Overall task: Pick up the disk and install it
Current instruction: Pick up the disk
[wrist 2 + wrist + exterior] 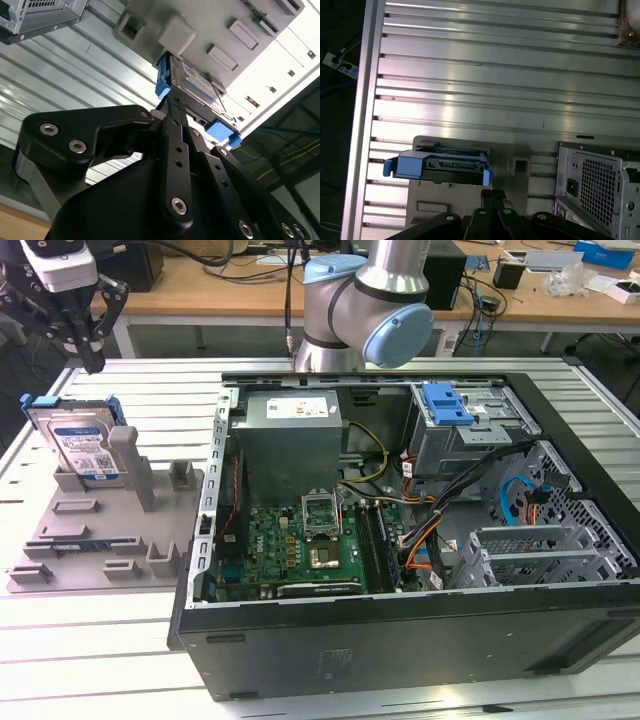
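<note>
Off the computer case [400,540], on the exterior view's left of it, find the disk [80,440] standing on edge in a grey holder [110,530] on the worktop [100,640]. Note the gripper [90,358] poised just above the disk, fingers [175,130] pressed together, gripping nothing. To grasp well: spread wide first, centre over the top edge, clamp across the broad faces, then pull straight up out of the slot. Seemingly long axis upright, connector end uppermost, label turned toward the exterior camera, top edge running toward the case
</note>
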Tool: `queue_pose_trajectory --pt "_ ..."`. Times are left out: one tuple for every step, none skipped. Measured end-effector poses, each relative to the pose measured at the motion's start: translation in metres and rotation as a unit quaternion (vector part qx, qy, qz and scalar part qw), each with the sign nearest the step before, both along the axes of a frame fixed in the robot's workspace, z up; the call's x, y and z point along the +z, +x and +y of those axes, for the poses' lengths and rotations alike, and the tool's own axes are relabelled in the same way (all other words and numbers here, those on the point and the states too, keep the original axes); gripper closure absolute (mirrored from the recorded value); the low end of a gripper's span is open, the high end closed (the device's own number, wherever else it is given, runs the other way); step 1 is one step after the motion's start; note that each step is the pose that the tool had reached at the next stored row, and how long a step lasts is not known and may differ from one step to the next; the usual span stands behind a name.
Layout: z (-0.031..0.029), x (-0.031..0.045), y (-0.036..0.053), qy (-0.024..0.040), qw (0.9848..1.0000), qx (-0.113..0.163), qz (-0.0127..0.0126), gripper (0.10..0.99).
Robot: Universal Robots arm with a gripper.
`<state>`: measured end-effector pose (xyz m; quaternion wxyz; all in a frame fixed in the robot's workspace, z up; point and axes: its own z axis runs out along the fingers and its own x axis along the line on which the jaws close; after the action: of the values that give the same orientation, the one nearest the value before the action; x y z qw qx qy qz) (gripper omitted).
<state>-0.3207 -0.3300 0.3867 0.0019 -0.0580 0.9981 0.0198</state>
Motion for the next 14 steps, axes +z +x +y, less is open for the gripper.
queue_pose_trajectory --pt "0.0000 -0.0009 0.0000 0.0001 0.9999 0.016 0.0000 0.980" --pt "0.0000 -0.0015 0.0000 0.0003 0.9997 0.026 0.0000 0.980" --pt "0.0000 -0.0020 0.0000 0.0004 0.9994 0.035 0.0000 0.980" --pt "0.0000 -0.0026 0.0000 0.0004 0.9988 0.049 0.0000 0.980" --pt "0.0000 -0.0030 0.0000 0.0005 0.9985 0.055 0.0000 0.980" --pt "0.0000 -0.0034 -0.0001 0.0005 0.9980 0.063 0.0000 0.973" --pt "0.0000 -0.0037 -0.0001 0.0005 0.9974 0.071 0.0000 0.851" --pt "0.0000 -0.0039 -0.0002 0.0005 0.9970 0.078 0.0001 0.851" --pt "0.0001 -0.0041 -0.0003 0.0005 0.9965 0.084 0.0001 0.792" --pt "0.0002 -0.0043 -0.0005 0.0005 0.9960 0.089 0.0001 0.729" --pt "0.0004 -0.0045 -0.0007 0.0005 0.9955 0.095 0.0001 0.729" --pt "0.0005 -0.0047 -0.0008 0.0005 0.9950 0.100 0.0000 0.671" --pt "0.0006 -0.0049 -0.0010 0.0005 0.9943 0.107 0.0001 0.604" --pt "0.0008 -0.0050 -0.0011 0.0005 0.9937 0.112 0.0001 0.604"
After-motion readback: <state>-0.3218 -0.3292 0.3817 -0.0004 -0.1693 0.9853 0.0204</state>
